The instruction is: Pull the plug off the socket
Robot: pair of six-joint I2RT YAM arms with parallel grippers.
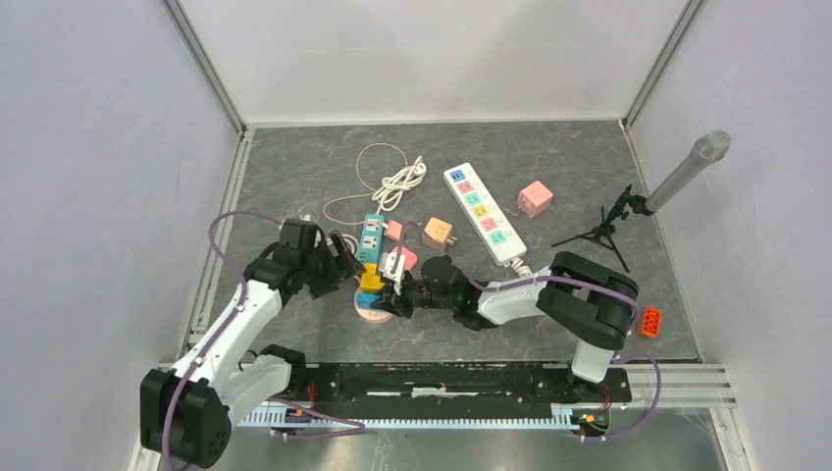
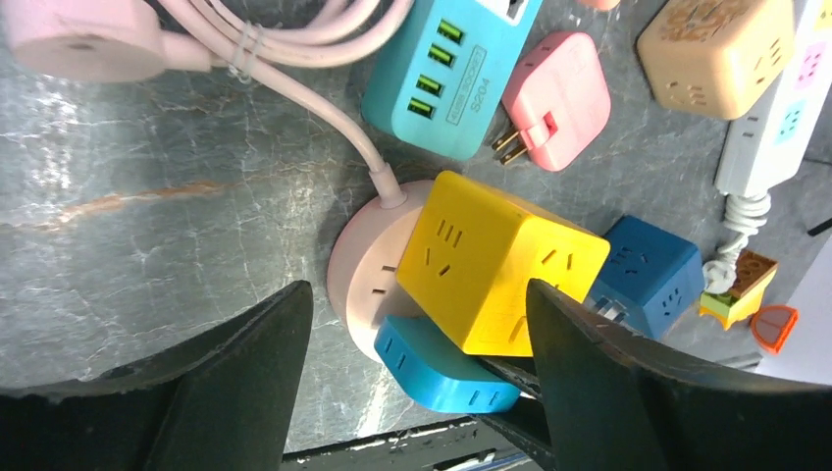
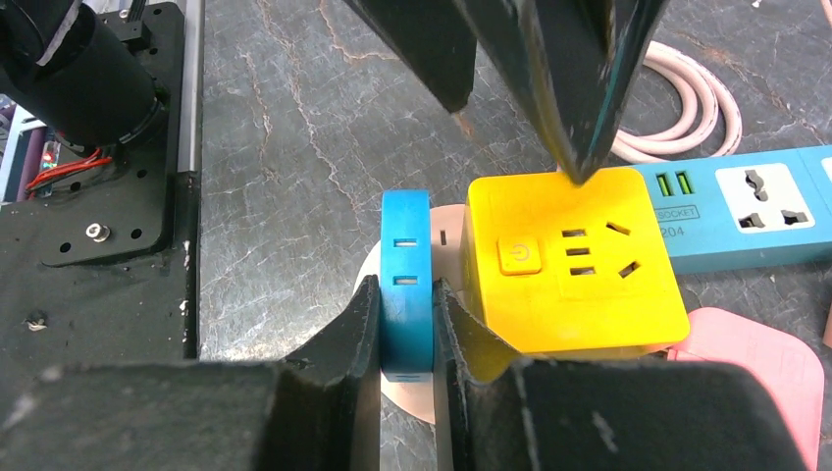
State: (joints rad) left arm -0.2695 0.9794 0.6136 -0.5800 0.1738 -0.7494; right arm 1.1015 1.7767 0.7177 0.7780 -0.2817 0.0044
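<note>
I'm reading "S204" on the teal power strip [image 2: 446,74], the right wrist view shows "SOCKET" beside it, and a power symbol on the yellow cube [image 3: 589,294]

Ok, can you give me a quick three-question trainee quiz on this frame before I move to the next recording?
1. True or false: the right gripper is shut on the blue plug.
2. What colour is the round socket under the yellow cube? A green, B pink, C white.
3. Fill in: the jaws of the left gripper stand ____.
Key: 1 true; 2 B; 3 open.
</note>
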